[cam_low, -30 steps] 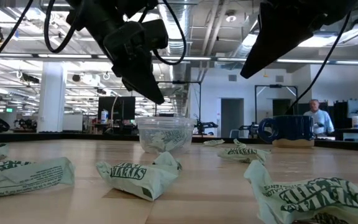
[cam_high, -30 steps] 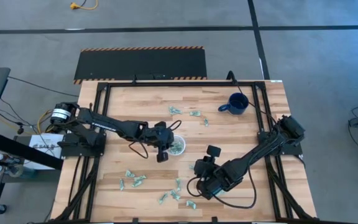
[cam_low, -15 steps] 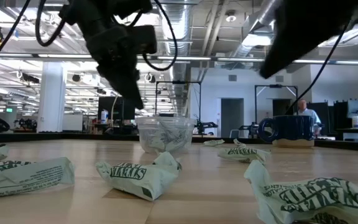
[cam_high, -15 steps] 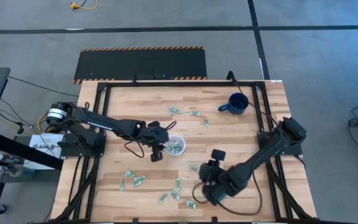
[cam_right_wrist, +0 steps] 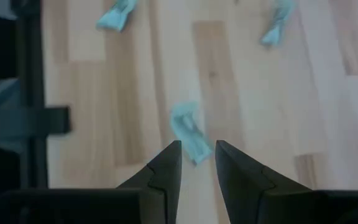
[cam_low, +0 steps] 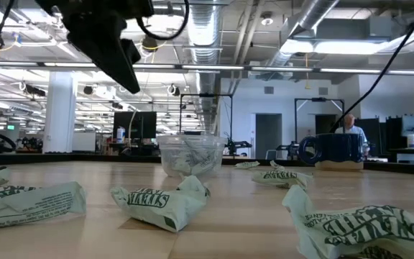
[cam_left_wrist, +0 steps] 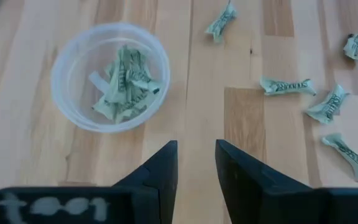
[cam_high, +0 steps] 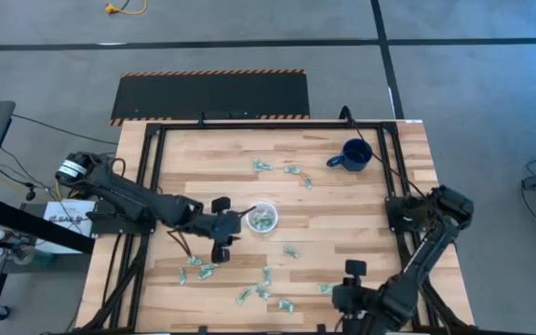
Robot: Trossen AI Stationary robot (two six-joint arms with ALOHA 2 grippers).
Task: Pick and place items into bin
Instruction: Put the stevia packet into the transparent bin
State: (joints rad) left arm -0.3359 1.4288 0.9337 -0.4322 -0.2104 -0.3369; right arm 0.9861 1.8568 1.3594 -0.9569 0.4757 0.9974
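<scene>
The clear plastic cup (cam_high: 261, 219) stands upright on the wooden table with several crinkled green-and-white wrappers (cam_left_wrist: 124, 87) inside. More wrappers lie loose on the table: a near group (cam_high: 259, 290), four at the left (cam_high: 201, 271) and a far group (cam_high: 291, 169). My left gripper (cam_high: 220, 247) hovers open and empty, left of and nearer than the cup (cam_left_wrist: 110, 78). My right gripper (cam_high: 342, 300) is open near the table's near edge, above a single wrapper (cam_right_wrist: 188, 132) that lies just ahead of its fingertips (cam_right_wrist: 174, 152).
A dark blue mug (cam_high: 355, 154) stands at the far right. In the low view, wrappers (cam_low: 165, 201) lie close in front of the cup (cam_low: 190, 155). The table's dark frame rail (cam_right_wrist: 30, 118) runs beside my right gripper. Bare wood (cam_high: 175, 158) lies at the far left.
My left gripper has drawn back from beside the cup toward the table's left and near edge and risen in the low view. My right arm has swung from the table's middle toward the near edge and to the right.
</scene>
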